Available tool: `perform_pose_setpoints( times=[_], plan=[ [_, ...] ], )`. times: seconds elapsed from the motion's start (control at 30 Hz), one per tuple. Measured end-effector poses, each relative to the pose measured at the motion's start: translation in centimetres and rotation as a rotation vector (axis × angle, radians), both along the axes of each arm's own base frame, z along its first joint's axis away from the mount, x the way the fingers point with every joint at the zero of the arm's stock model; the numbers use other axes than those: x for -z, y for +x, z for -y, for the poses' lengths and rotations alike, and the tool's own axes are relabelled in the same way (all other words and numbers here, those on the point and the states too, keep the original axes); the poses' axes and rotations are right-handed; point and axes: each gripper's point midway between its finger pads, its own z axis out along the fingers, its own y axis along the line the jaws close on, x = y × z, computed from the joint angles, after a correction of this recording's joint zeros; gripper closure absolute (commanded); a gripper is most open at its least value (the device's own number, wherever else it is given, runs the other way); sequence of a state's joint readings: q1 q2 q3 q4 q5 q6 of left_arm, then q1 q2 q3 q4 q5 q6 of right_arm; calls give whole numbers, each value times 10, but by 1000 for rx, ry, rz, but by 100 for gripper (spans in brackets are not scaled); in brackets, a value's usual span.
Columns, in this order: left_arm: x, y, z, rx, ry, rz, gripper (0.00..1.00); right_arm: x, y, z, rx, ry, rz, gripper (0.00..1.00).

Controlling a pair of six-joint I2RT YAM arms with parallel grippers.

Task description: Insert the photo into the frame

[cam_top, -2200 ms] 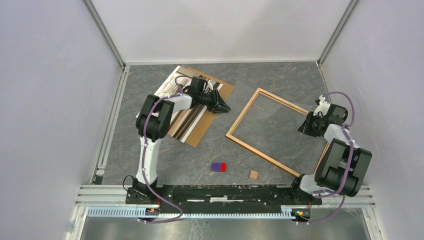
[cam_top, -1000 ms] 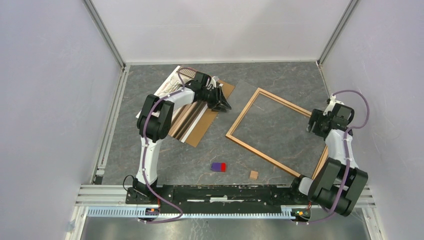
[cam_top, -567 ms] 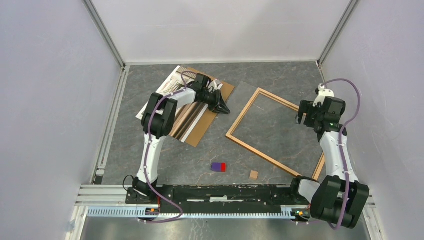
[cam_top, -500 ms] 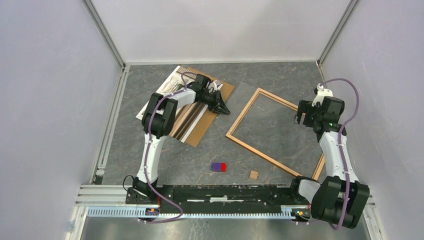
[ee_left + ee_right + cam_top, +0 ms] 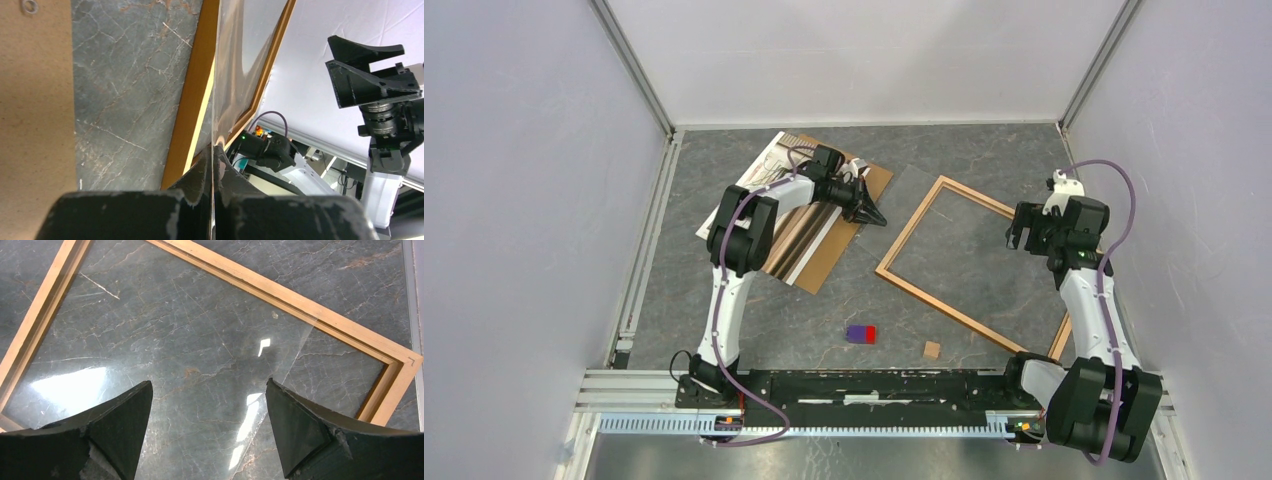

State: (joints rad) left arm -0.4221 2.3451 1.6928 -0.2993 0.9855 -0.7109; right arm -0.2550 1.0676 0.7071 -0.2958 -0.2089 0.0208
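Observation:
The photo (image 5: 767, 162) lies at the back left on a brown backing board (image 5: 829, 255), partly under my left arm. The light wooden frame (image 5: 908, 224) lies flat at centre right, and a clear sheet (image 5: 175, 350) rests over it at a skew. My left gripper (image 5: 876, 217) sits by the frame's left side. In the left wrist view it (image 5: 214, 150) is shut on the thin edge of the clear sheet (image 5: 232, 75). My right gripper (image 5: 209, 381) hangs open above the frame's right part (image 5: 280, 290), holding nothing.
A purple and red block (image 5: 861, 333) and a small wooden block (image 5: 932, 349) lie near the front, below the frame. The backing board (image 5: 35, 100) fills the left of the left wrist view. Enclosure walls stand close on both sides.
My left jaws have closed onto the clear sheet's edge. My right arm has risen and moved slightly toward the back, and its jaws have opened wider.

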Motion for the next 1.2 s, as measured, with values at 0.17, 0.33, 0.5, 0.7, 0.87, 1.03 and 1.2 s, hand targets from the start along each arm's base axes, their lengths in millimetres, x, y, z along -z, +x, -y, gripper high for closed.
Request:
perform_pose_setpoints(
  times=[0.17, 0.33, 0.5, 0.7, 0.87, 1.03, 1.2],
  plan=[
    [-10, 0, 2, -7, -60, -48, 98, 0, 1, -1, -6, 6, 5, 11],
    [-13, -1, 3, -15, -102, -87, 98, -1, 2, -3, -13, 14, 13, 11],
    [-19, 0, 5, -8, -128, -85, 98, 3, 0, -5, -16, 22, 7, 10],
    [-23, 0, 6, -3, -144, -90, 98, 6, 0, -6, -20, 25, 9, 10],
    [-23, -2, 7, -4, -161, -108, 98, 8, -1, -7, -25, 30, 5, 10],
    [-19, -5, 7, -13, -165, -128, 98, 8, -1, -8, -29, 33, 7, 10],
    [-20, -8, 13, -11, -181, -127, 98, 7, 0, -9, -32, 34, 11, 10]
  ],
)
